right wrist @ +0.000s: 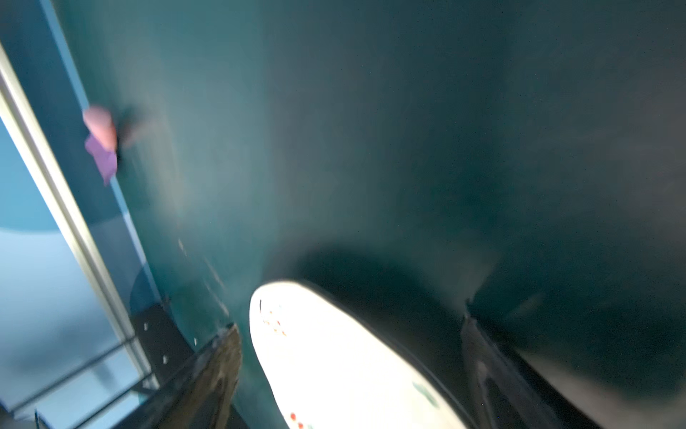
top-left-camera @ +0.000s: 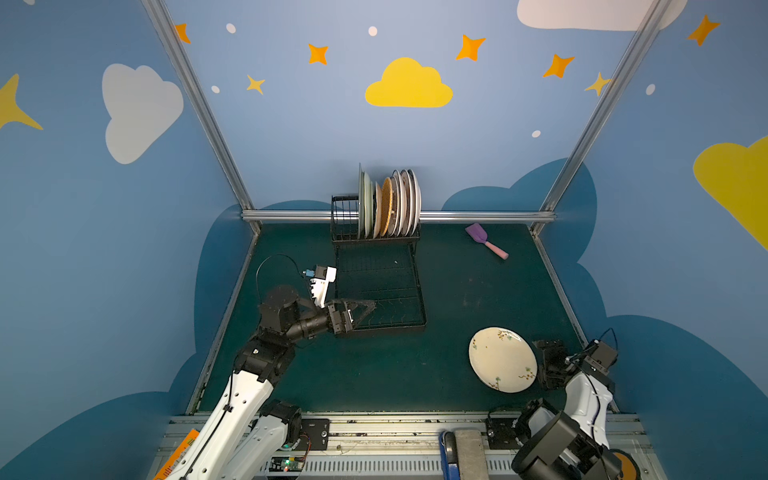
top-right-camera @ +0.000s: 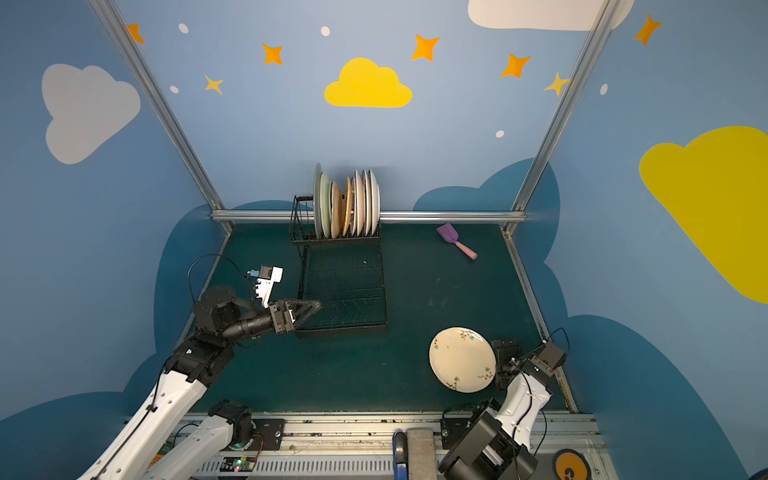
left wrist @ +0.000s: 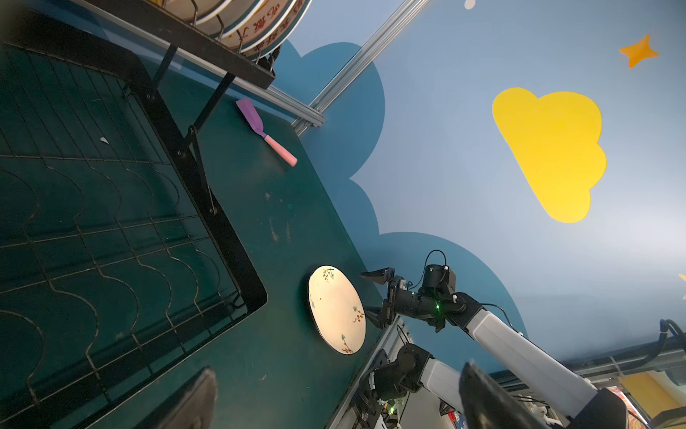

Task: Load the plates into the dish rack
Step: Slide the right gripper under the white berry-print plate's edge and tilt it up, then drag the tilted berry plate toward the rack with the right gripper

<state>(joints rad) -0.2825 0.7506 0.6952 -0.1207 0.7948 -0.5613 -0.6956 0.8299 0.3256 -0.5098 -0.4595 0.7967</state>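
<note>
Plates (top-left-camera: 390, 203) (top-right-camera: 347, 203), round ones in pale green, orange and white, stand on their edges side by side in the top part of the black wire dish rack (top-left-camera: 420, 291) (top-right-camera: 384, 291). The rack sits at the back of the dark green table (top-left-camera: 332, 374) (top-right-camera: 332, 374), close to the blue wall. Its flat bottom tray sticks out toward the front. In the left wrist view, red letters show on the rims of the white plates at the end of the row (left wrist: 256, 26).

One cream round plate with little flowers (top-left-camera: 503, 359) (top-right-camera: 462, 359) (left wrist: 336, 308) lies on the table at the front right, well apart from the rack.

The right gripper (top-left-camera: 540, 363) (top-right-camera: 498, 362) (left wrist: 367, 291) is down low, just beside the right edge of that cream plate. Its jaws are spread wide and hold nothing. The right wrist view is blurry, but there the cream plate (right wrist: 334, 364) shows between the two dark fingers (right wrist: 219, 364). I cannot tell if a finger touches the rim.

The left gripper (top-left-camera: 365, 309) (top-right-camera: 309, 309) hangs over the front left corner of the bottom tray. Its jaws are wide apart too, and nothing is in them.

A purple spatula with a pink handle (top-left-camera: 484, 239) (top-right-camera: 455, 240) (left wrist: 260, 126) lies at the back right of the table, near the wall, well apart from the rack and the cream plate.
</note>
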